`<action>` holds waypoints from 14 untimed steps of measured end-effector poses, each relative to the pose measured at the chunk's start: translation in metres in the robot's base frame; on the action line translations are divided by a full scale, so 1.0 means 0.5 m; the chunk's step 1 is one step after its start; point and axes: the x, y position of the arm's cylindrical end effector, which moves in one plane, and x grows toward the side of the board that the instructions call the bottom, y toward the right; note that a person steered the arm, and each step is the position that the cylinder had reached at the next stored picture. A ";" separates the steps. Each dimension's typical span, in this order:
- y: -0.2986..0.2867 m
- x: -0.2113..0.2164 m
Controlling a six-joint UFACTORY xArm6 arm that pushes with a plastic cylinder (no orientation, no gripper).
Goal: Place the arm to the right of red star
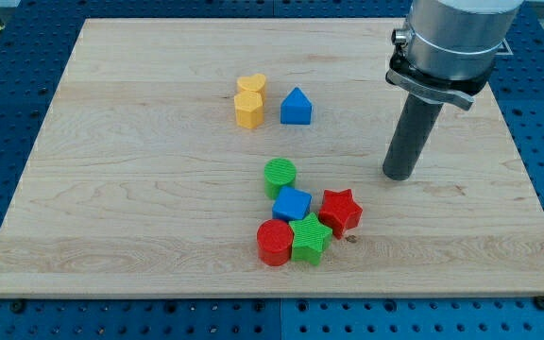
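The red star (340, 210) lies on the wooden board (140, 189), in a cluster right of the board's middle, toward the view's bottom. My tip (399, 176) rests on the board to the upper right of the red star, a short gap away, touching no block. The rod rises from it to the grey arm body at the view's top right.
Beside the red star lie a blue block (292, 203), a green star (310, 238), a red cylinder (275, 243) and a green cylinder (280, 176). Farther up lie two touching yellow blocks (249, 100) and a blue house-shaped block (297, 107).
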 end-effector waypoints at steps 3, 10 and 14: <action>0.000 0.027; 0.000 0.086; 0.003 0.111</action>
